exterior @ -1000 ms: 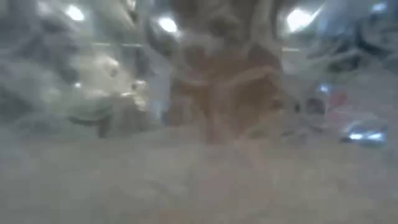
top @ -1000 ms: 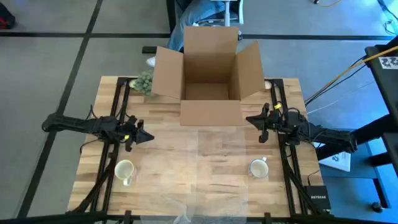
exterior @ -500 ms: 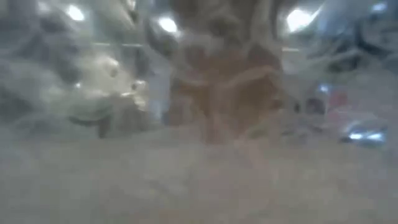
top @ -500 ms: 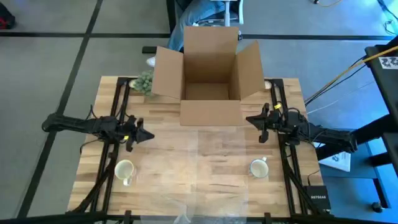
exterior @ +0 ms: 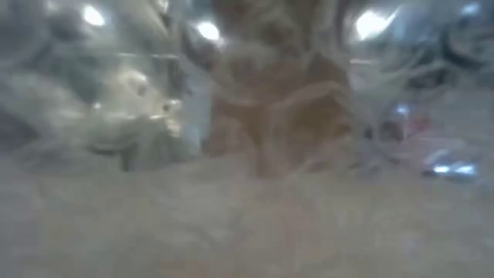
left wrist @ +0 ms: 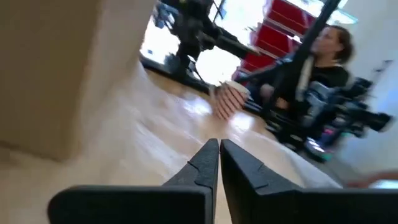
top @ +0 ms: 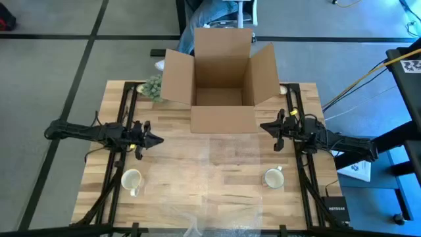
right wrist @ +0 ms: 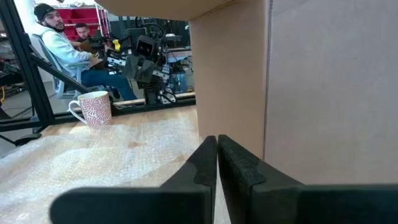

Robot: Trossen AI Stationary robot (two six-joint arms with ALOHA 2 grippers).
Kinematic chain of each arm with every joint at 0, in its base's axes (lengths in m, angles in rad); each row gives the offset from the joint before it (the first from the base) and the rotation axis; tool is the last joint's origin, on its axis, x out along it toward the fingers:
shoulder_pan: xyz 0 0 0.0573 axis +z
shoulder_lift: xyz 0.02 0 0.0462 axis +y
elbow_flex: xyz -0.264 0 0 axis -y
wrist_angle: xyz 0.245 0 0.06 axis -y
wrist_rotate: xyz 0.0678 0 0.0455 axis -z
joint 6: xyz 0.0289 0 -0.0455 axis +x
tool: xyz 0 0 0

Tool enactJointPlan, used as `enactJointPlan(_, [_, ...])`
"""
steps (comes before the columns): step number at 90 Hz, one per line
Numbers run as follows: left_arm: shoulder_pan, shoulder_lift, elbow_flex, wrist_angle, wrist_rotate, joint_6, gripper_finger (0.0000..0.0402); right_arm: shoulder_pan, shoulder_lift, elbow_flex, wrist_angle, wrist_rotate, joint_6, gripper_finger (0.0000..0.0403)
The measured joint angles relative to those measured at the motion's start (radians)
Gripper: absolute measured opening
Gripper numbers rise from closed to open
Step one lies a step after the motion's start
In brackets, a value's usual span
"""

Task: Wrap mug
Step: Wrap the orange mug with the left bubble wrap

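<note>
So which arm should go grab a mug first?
Probably either; it is near even. The left pincer hangs shut near the left mug, the right pincer shut near the right mug. Both are apart from their mugs.

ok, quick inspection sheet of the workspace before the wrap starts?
Surface: wooden table, a clear bubble wrap sheet laid over its middle and near edge.
Job's things: left mug and right mug upright on the table, neither one on the wrap's middle.
Clutter: open cardboard box at the far edge; greenish bundle beside its left flap.
Hands: left hand shut, empty, above the left mug's side; right hand shut, empty, near the box's right corner.
Cables: yellow and black cables off the table's right.
Surroundings: people seated beyond the table; low view blocked by wrap.
</note>
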Motion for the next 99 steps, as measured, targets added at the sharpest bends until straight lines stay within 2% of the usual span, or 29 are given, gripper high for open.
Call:
enactJointPlan(9, [-0.002, 0.0, 0.0, 0.064, 0.003, 0.058, 0.0, 0.0, 0.0, 0.0, 0.0, 0.0, 0.0, 0.0])
enactJointPlan(16, [-0.002, 0.0, 0.016, 0.112, 0.045, 0.107, 0.0, 0.0, 0.0, 0.0, 0.0, 0.0, 0.0, 0.0])
enactJointPlan(28, [-0.002, 0.027, 0.177, 0.07, 0.045, 0.188, 0.0, 0.0, 0.0, 0.0, 0.0, 0.0, 0.0, 0.0])
enactJointPlan(38, [-0.002, 0.124, 0.386, -0.15, 0.042, 0.267, 0.0, 0.0, 0.0, 0.0, 0.0, 0.0, 0.0, 0.0])
enactJointPlan(51, [-0.002, 0.319, 0.67, -0.49, 0.042, 0.283, 0.0, 0.0, 0.0, 0.0, 0.0, 0.0, 0.0, 0.0])
enactJointPlan(59, [-0.002, 0.435, 0.816, -0.66, 0.077, 0.238, 0.0, 0.0, 0.0, 0.0, 0.0, 0.0, 0.0, 0.0])
enactJointPlan(67, [-0.002, 0.531, 0.932, -0.815, 0.185, 0.111, 0.0, 0.0, 0.0, 0.0, 0.0, 0.0, 0.0, 0.0])
enactJointPlan(73, [-0.002, 0.596, 1.002, -0.946, 0.287, 0.027, 0.0, 0.0, 0.0, 0.0, 0.0, 0.0, 0.0, 0.0])
enactJointPlan(80, [-0.008, 0.657, 1.063, -1.116, 0.356, -0.073, 0.0, 0.0, 0.0, 0.0, 0.0, 0.0, 0.0, 0.0])
enactJointPlan(90, [-0.055, 0.719, 1.101, -1.327, 0.377, -0.175, 0.0, 0.0, 0.0, 0.0, 0.0, 0.0, 0.0, 0.0])
enactJointPlan(99, [-0.116, 0.76, 1.102, -1.427, 0.386, -0.246, 0.0, 0.0, 0.0, 0.0, 0.0, 0.0, 0.0, 0.0])
